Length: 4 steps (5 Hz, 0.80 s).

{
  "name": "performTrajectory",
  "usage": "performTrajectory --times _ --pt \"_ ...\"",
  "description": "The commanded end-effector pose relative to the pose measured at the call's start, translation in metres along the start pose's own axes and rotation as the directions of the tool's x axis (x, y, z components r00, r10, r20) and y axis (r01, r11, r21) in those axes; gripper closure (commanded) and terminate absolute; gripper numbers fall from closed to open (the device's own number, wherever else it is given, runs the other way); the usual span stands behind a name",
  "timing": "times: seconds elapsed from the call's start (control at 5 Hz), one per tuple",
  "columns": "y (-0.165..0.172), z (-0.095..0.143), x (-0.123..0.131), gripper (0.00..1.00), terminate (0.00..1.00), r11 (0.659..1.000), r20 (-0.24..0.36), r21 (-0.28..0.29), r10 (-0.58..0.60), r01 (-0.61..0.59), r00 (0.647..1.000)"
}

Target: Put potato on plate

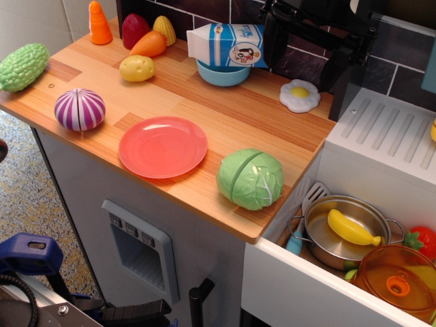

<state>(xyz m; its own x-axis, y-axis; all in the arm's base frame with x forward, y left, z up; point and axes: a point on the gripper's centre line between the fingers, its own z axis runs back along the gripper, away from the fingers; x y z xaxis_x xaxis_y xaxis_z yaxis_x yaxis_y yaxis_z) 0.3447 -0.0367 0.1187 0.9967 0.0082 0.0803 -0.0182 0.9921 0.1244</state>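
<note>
A light wooden toy-kitchen desk (204, 102) runs diagonally across the view, seen from above. The small yellow egg-shaped plastic potato (137, 68) lies on its side near the back left of the desk, just in front of an orange plastic carrot (149, 44), with a dark red vegetable (134, 30) and a yellow corn cob (164, 28) behind. The round flat glossy coral-red plate (163, 146) sits bare near the front edge, well apart from the potato. A purple-and-white striped onion (80, 109) rests to the left of the plate, and a green cabbage (251, 178) to its right. A blue-and-white milk carton (228, 45) lies tipped across a light blue bowl (223, 73), and a fried egg toy (300, 95) lies further right. The black robot arm (320, 30) hangs at the top right, above the back of the desk (its fingers are open). A metal pot (340, 228) in the open drawer holds a yellow banana (352, 228).
</note>
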Motion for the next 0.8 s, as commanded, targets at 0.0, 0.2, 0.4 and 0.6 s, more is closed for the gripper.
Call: performTrajectory --times 0.0,0.2,0.4,0.6 --pt "0.0 0.0 0.0 0.0 0.0 1.0 0.0 0.0 0.0 0.0 1.0" --pt "0.031 -0.003 -0.001 0.0 0.0 1.0 0.022 0.005 0.017 -0.017 1.0" --pt "0.08 -0.008 0.008 0.0 0.0 1.0 0.017 0.018 -0.021 0.021 1.0" --pt "0.127 -0.021 0.018 0.0 0.0 0.996 0.025 0.087 -0.034 0.031 0.999"
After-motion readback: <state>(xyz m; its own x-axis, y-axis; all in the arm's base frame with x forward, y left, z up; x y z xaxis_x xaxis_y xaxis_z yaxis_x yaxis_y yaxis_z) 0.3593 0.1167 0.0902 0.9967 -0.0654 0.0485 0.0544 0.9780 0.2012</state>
